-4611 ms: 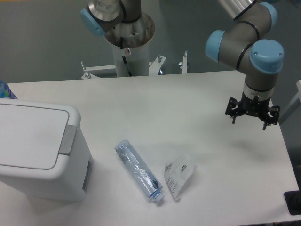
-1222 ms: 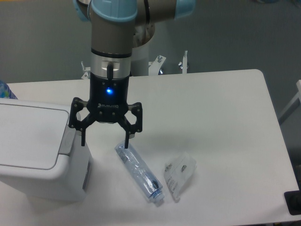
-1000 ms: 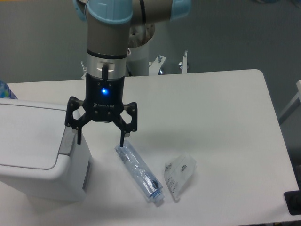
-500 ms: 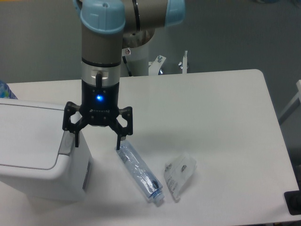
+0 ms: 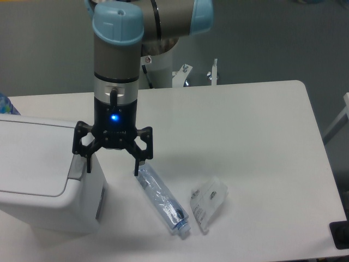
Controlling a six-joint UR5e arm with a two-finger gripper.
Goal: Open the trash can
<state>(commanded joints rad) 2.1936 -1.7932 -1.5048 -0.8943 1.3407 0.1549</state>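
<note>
The trash can (image 5: pixel 38 180) is a large white rectangular bin at the left edge, its flat lid down. Its grey push tab (image 5: pixel 78 164) sits on the right rim. My gripper (image 5: pixel 112 166) points down at a slant with its fingers spread wide, open and holding nothing. Its left fingertip (image 5: pixel 87 167) is right at the grey tab; I cannot tell whether it touches. The right fingertip (image 5: pixel 136 170) hangs high above the table, in line in the picture with the top end of a plastic bottle.
A crushed clear plastic bottle (image 5: pixel 161 199) lies on the white table (image 5: pixel 245 136) right of the bin. A crumpled clear wrapper (image 5: pixel 208 202) rests beside it. The arm's base column (image 5: pixel 155 71) stands at the back. A blue object (image 5: pixel 6 105) peeks in behind the bin.
The arm swung from the table's right side to the bin. Over the last second the open gripper hardly moved, its left finger staying by the grey tab.
</note>
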